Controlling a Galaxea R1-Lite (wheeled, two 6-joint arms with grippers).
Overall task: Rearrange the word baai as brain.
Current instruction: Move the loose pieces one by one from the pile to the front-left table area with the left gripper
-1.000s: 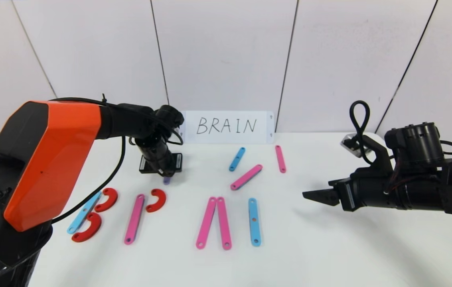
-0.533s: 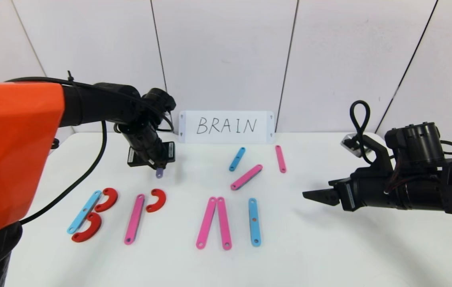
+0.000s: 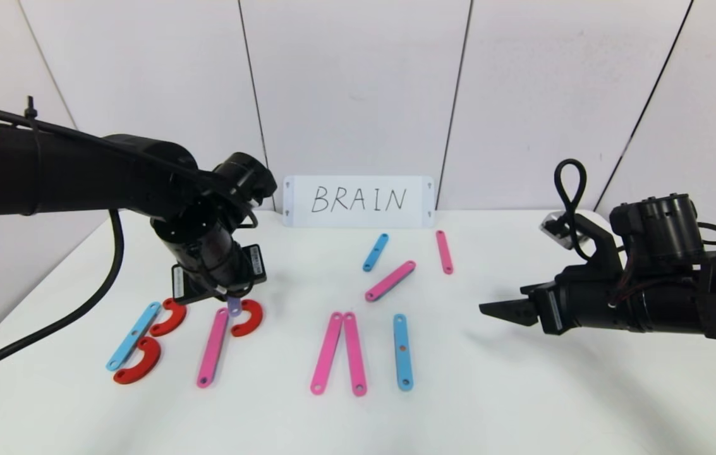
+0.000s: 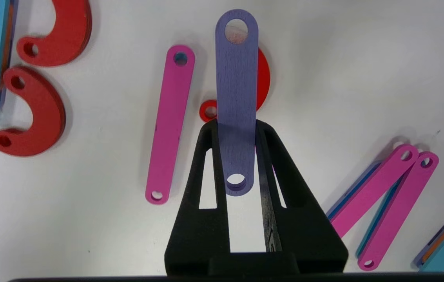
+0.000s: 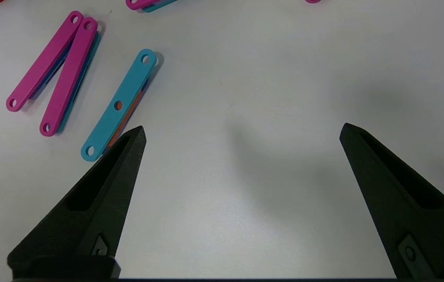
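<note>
1. From the head view, the left end effector (image 3: 232, 297) hangs over the near-left part of the tabletop (image 3: 522, 392), clenched on a short purple bar (image 3: 234, 307). Only the bar's lower tip shows here, poking down between a long pink bar (image 3: 213, 347) and a red crescent (image 3: 248, 317). Nearer the left edge, a blue bar (image 3: 133, 335) with two red crescents (image 3: 154, 339) touching it makes a B. Toward the middle, two pink bars (image 3: 339, 353) meet at the top in an upside-down V, and a blue upright bar (image 3: 402, 351) stands just beside them. Three loose bars (image 3: 395, 259) lie toward the far edge, below a white card (image 3: 358, 201) reading BRAIN. The right end effector (image 3: 502, 311) hovers near the right edge, well apart from the letters.

2. The left wrist view shows the whole purple bar (image 4: 236, 98), which the head view mostly hides: it is pinched at one end between the black fingers (image 4: 202, 164) and sticks straight out past them, its free end over the red crescent (image 4: 263, 78), just beside the pink bar (image 4: 170, 123). I cannot tell whether it touches either.

3. The right wrist view shows its end effector (image 5: 241, 131) spread wide and holding nothing above bare tabletop (image 5: 245, 78), the blue upright bar (image 5: 119, 103) beside one fingertip.
</note>
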